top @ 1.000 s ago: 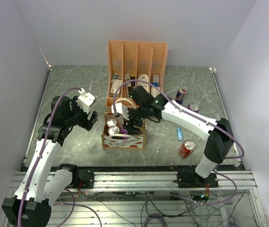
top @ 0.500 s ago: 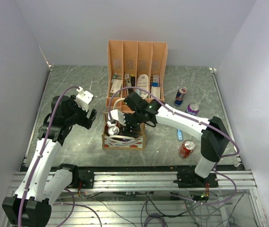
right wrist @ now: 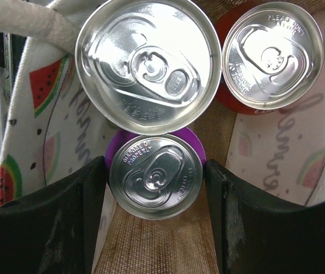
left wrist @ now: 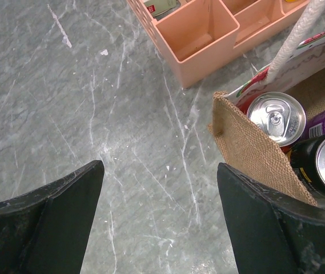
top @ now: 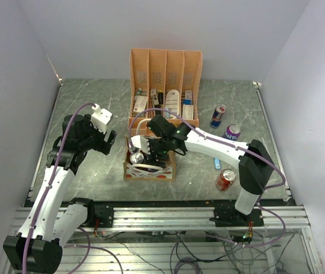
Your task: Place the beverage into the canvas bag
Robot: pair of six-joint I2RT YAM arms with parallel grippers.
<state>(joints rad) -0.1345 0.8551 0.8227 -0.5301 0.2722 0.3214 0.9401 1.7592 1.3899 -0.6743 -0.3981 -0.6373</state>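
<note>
Beverage, purple can (right wrist: 155, 174), low inside canvas bag (right wrist: 48, 131) beside two other cans (right wrist: 148, 63); right hand (right wrist: 155, 171) clamped on it. Release, withdrawal left. Left hand (left wrist: 159, 171) apart over tabletop (left wrist: 65, 85).

Grey marbled table (top: 93, 103). Peach file organiser (top: 165, 65) stands upright at back centre. Canvas bag (top: 146, 173) sits just in front of organiser's left half; touching or not, can't tell. Blue/red can (top: 217, 116) is upright, just right of organiser's front corner. Purple can (top: 232, 132) is a bit further right & nearer the front. Small blue item (top: 216, 162) lies flat, front-right of organiser; too small to ID. Red can (top: 226, 179) is furthest front-right of organiser, nr the blue item.
</note>
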